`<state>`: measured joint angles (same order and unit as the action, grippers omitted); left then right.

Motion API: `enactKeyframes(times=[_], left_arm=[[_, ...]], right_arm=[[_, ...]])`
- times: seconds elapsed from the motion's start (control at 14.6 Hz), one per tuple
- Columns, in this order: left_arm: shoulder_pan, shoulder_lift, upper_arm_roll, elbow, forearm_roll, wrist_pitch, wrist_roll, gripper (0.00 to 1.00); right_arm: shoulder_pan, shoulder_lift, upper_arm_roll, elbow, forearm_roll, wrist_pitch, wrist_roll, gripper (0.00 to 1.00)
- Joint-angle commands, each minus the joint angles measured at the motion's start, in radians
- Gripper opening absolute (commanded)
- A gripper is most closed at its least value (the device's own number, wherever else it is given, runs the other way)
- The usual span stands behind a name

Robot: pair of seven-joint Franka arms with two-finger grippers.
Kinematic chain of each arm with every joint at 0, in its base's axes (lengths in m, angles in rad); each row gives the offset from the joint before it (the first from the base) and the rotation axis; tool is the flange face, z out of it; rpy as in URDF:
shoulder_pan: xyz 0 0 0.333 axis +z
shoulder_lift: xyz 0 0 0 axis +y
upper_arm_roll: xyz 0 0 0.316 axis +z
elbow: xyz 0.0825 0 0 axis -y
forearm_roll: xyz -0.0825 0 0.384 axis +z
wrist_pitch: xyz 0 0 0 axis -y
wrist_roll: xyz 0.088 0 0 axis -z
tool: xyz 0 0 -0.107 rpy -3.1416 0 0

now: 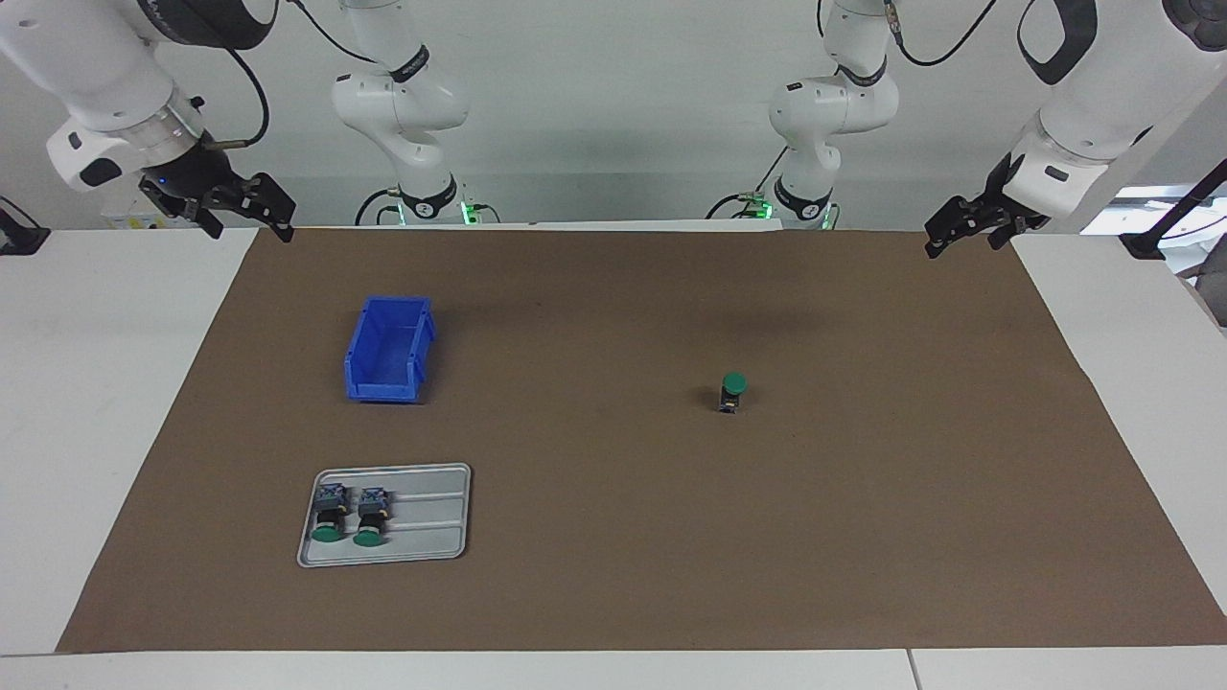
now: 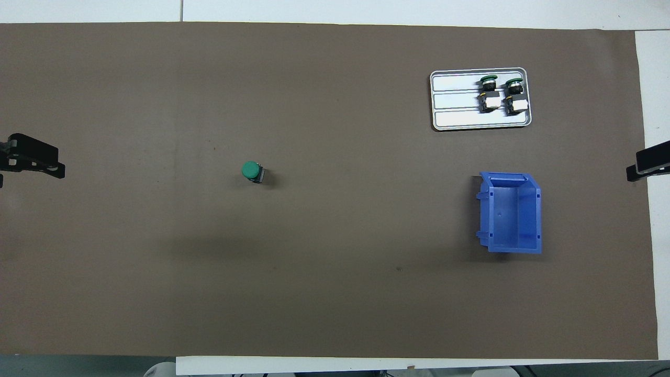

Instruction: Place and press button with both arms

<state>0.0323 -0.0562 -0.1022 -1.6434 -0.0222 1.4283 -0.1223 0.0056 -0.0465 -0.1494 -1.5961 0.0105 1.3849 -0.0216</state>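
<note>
Both claws hang released and hold nothing: the left claw (image 1: 968,228) over the brown mat's (image 1: 613,575) short edge at the left arm's end of the tabletop (image 1: 105,383), the right claw (image 1: 225,206) over the matching edge at the right arm's end. From overhead each is cut off by the picture's edge. One button (image 1: 732,392) stands upright, green cap up, on the mat's open middle. Two more buttons (image 1: 349,515) lie side by side in a grey tray (image 1: 436,517), near a blue bin (image 1: 388,348).
</note>
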Motion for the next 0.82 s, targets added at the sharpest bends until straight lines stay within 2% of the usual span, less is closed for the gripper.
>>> enactKeyframes(times=[0.0,0.75], left_arm=[[0.001,-0.016,0.009,-0.009,0.015,0.011,0.001,1.00],[0.000,-0.016,0.007,-0.009,0.015,0.011,0.000,1.00]], right_arm=[[-0.003,-0.016,-0.001,-0.019,-0.001,0.000,-0.012,1.00],[0.002,-0.029,0.002,-0.016,0.017,0.034,-0.058,1.00]])
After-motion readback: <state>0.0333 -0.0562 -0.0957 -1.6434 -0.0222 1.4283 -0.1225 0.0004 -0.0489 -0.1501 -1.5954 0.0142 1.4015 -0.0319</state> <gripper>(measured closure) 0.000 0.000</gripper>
